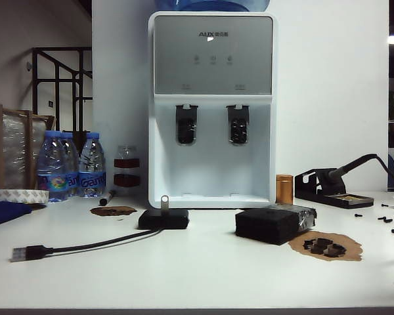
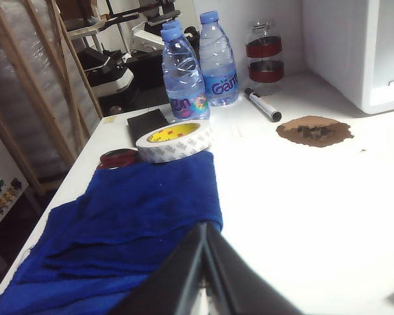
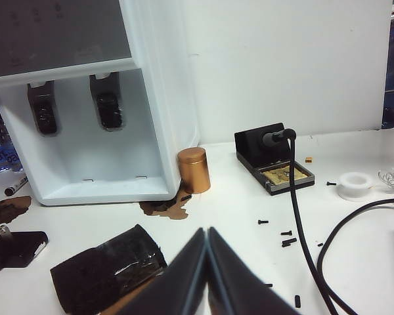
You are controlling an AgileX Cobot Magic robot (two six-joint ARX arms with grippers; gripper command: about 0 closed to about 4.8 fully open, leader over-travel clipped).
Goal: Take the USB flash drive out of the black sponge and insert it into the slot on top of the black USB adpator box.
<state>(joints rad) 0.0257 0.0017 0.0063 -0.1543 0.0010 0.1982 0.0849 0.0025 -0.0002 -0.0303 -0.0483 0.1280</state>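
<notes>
USB flash drive (image 1: 164, 202) is standing upright in the slot on top of the black USB adpator box (image 1: 163, 219).

Adaptor box is sitting on the desk (image 1: 203, 275) before the water dispenser (image 1: 212, 105), its cable (image 1: 85, 247) trailing left; the black sponge (image 1: 269, 224) is lying just right of it. Left gripper (image 2: 205, 275) is hanging over a blue cloth (image 2: 131, 223), right gripper (image 3: 207, 279) near the sponge, both with fingers clenched and empty.

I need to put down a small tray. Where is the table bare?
Bare: the front strip ahead of the black box and foam block, right of the cable plug. Crowded: the bottles and blue cloth corner, and the screws by the soldering stand.
</notes>
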